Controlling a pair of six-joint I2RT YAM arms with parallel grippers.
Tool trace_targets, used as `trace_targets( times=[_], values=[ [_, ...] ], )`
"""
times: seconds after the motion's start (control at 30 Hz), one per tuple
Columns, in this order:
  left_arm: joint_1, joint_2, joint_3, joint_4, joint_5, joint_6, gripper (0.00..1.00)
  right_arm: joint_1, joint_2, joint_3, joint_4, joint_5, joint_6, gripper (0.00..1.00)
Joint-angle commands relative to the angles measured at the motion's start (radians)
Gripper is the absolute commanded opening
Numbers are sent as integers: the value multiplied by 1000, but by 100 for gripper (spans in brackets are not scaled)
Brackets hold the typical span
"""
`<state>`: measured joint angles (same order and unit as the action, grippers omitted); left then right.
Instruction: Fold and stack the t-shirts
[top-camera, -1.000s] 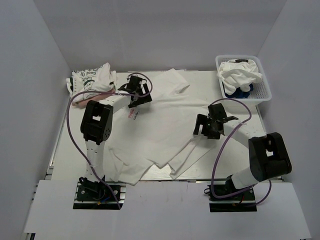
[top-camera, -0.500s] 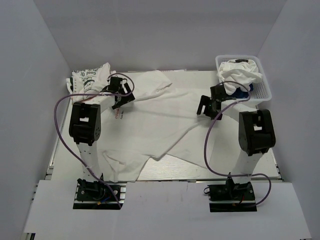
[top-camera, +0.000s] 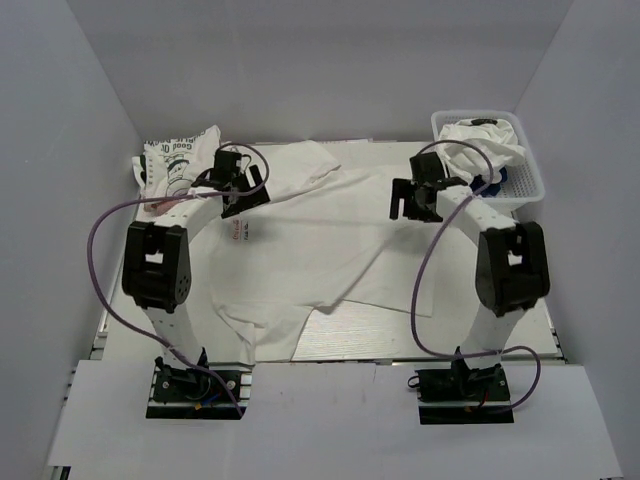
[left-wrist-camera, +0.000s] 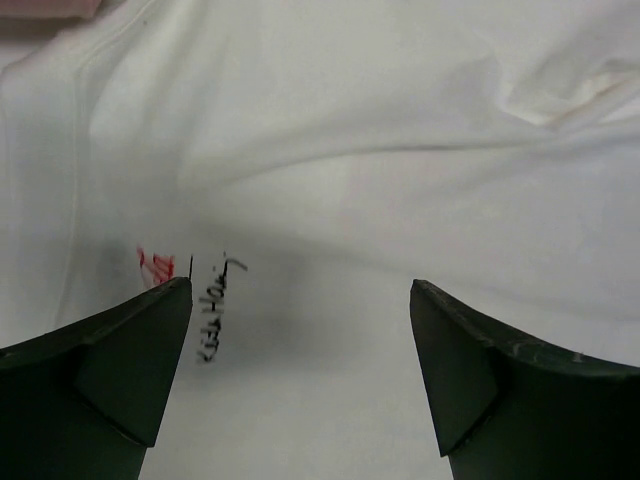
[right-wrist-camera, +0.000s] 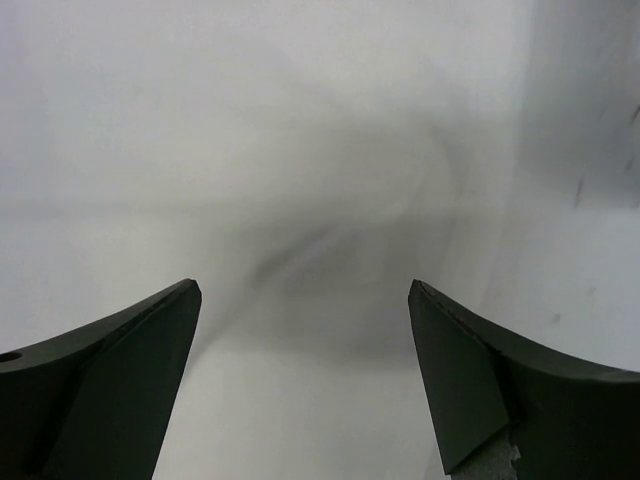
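A large white t-shirt (top-camera: 320, 240) lies spread over the table, with a small red print and black handwriting (left-wrist-camera: 215, 305) near its left side. My left gripper (top-camera: 240, 190) is open just above that shirt, close to the print (left-wrist-camera: 300, 285). My right gripper (top-camera: 408, 200) is open and empty at the shirt's right edge; its wrist view (right-wrist-camera: 303, 285) shows only blurred white surface between the jaws. A folded white t-shirt with black lettering (top-camera: 180, 158) sits at the back left, with pinkish cloth (top-camera: 165, 203) beside it.
A white lattice basket (top-camera: 525, 185) at the back right holds crumpled white cloth (top-camera: 480, 145) and a bit of navy blue cloth (top-camera: 478, 186). The shirt's lower hem hangs near the table's front edge (top-camera: 330, 350). Grey walls close in on three sides.
The right gripper has moved toward the back, the left one to the left. The white shirt has shifted left and back and lies flatter.
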<state>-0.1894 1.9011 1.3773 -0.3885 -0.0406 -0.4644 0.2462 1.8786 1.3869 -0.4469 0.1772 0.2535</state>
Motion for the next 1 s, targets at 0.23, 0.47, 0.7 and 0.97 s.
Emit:
trace_targets(
  times=[0.23,0.47,0.7,0.97],
  values=[
    [-19,-329,-392,79,97,-66,100,154,-372,-580,141,-209,110,90],
    [-19,-286,-425,99,102,-76,100,105,-348,-660,113,-31,162,90],
    [-19,-118,-333,90,81,-65,100,-22,-239,-565,86,-19,181,90],
    [-19,73,-103,80,130,-22,100,-102,-150,-389,93,24,141,90]
  ],
)
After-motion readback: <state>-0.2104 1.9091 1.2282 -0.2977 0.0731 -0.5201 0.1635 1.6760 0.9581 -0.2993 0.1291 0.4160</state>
